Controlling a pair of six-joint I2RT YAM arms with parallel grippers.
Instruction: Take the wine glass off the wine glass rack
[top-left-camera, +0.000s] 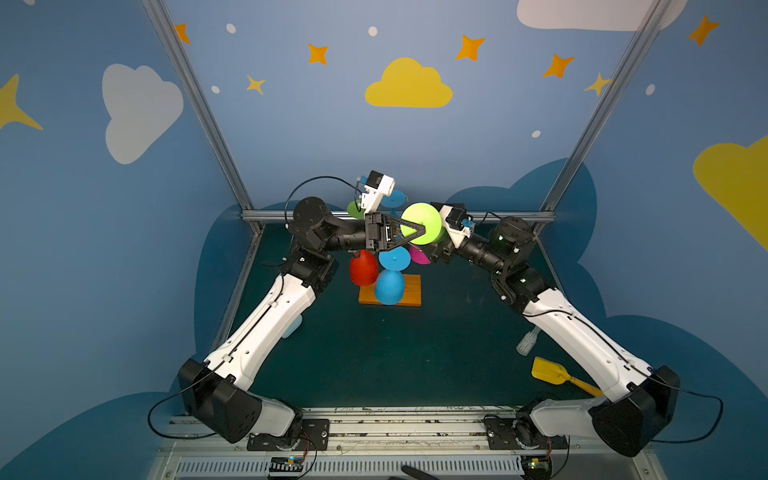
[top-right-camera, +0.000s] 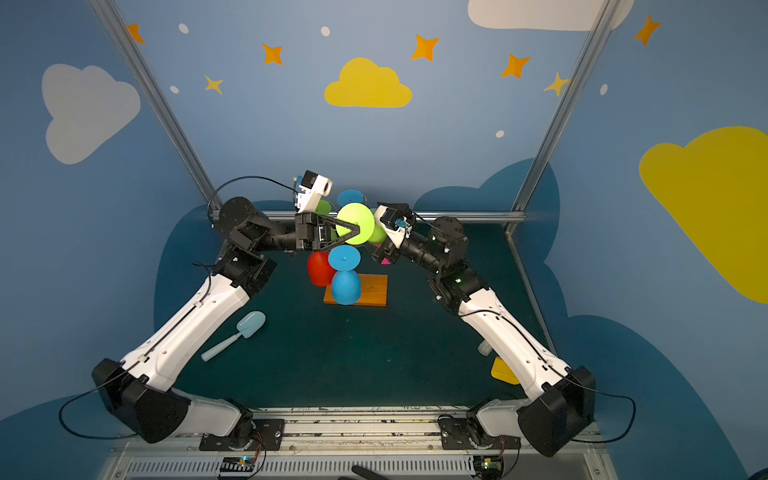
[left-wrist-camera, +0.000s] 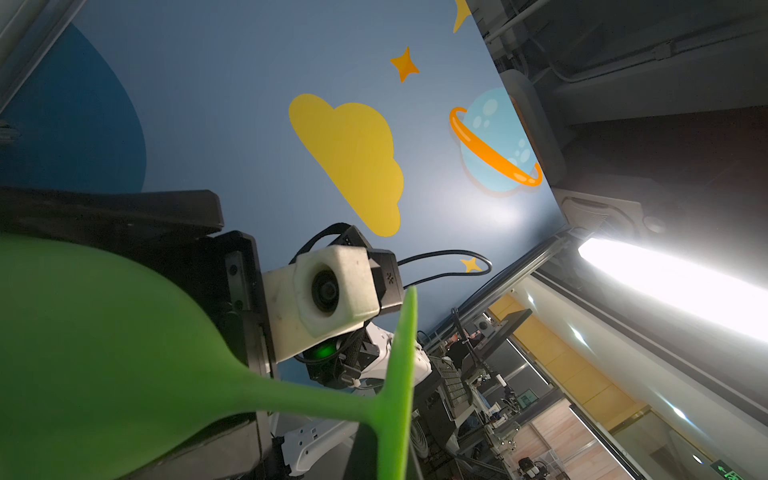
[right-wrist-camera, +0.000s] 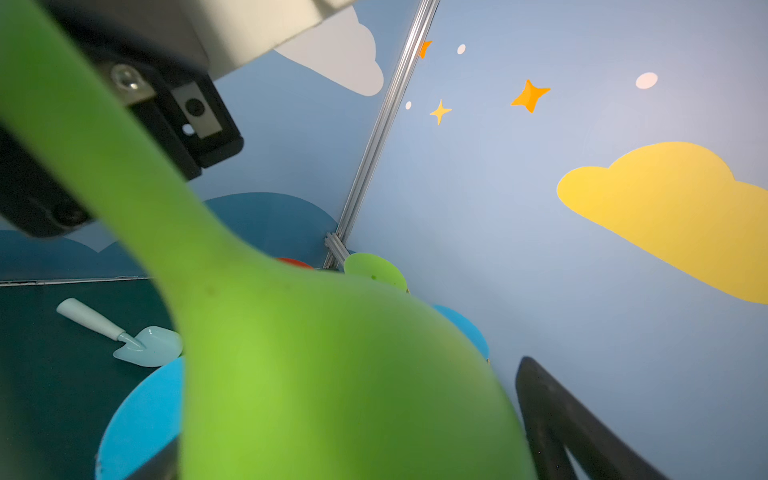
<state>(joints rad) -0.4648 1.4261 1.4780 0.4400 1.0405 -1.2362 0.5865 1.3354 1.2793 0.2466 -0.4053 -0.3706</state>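
Top views showing my left pincer (top-left-camera: 419, 232) clamping green wine glass (top-left-camera: 420, 223) stem above wine glass rack (top-left-camera: 390, 296); right pincer (top-left-camera: 436, 253) gaping wide around bowl, steadying for lift-off.

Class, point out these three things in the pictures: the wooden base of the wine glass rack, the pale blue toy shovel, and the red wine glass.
wooden base (top-left-camera: 411, 291), top view, bare right part.
pale blue toy shovel (top-right-camera: 251, 325), top view, blade.
red wine glass (top-left-camera: 363, 269), top view, bowl.

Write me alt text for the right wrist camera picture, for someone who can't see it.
A blurred lime green wine glass, stem and bowl, fills the foreground very close to the lens. Behind it lie a pale blue toy shovel on the dark teal table, plus bits of blue, green and red glasses. The blue walls carry clouds and stars.
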